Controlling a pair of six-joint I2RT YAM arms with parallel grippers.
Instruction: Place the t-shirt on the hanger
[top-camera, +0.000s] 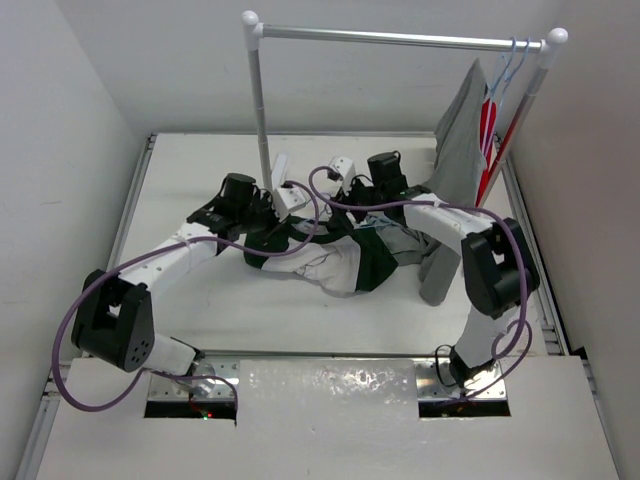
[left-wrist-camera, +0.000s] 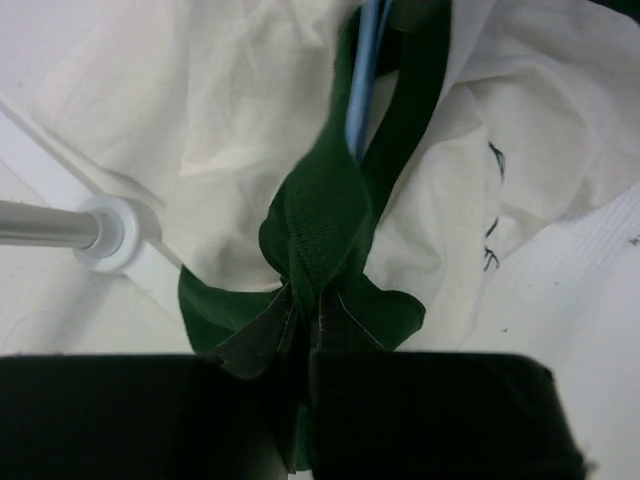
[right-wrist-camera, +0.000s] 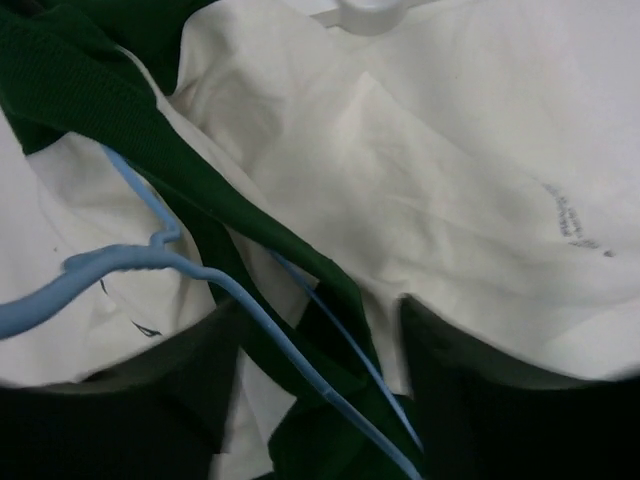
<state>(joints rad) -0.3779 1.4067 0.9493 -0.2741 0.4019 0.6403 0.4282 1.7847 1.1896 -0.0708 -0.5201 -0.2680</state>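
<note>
Two robot arms reach in from the near edge of a white worktop (top-camera: 190, 300). They meet over a crumpled t-shirt (top-camera: 335, 262), dark green and off-white, which lies in a heap near the middle of the worktop.

Seen from its wrist camera, the left hand (left-wrist-camera: 300, 325) is clenched on a twisted dark green band of the t-shirt. The black fingers (left-wrist-camera: 420, 400) are pressed together with the fabric pinched between them. A thin pale-blue wire runs up out of the fold of the band just above the grip. This wire belongs to the hanger (right-wrist-camera: 140, 258).

The right wrist camera shows the hanger's hook lying on the pale front of the shirt. One of its wires slants down alongside a green band and passes between the fingers of the right hand (right-wrist-camera: 315, 318). Those fingers (right-wrist-camera: 130, 400) stand apart, dark and blurred at the bottom of the view. They do not yet press on the wire or the cloth.

A clothes rail (top-camera: 400, 38) stands at the back of the worktop, and one of its uprights comes down just behind the shirt. At its right end hang a grey garment (top-camera: 462, 130) and a red garment (top-camera: 487, 125). The grey one trails down to the worktop beside the right arm.
</note>
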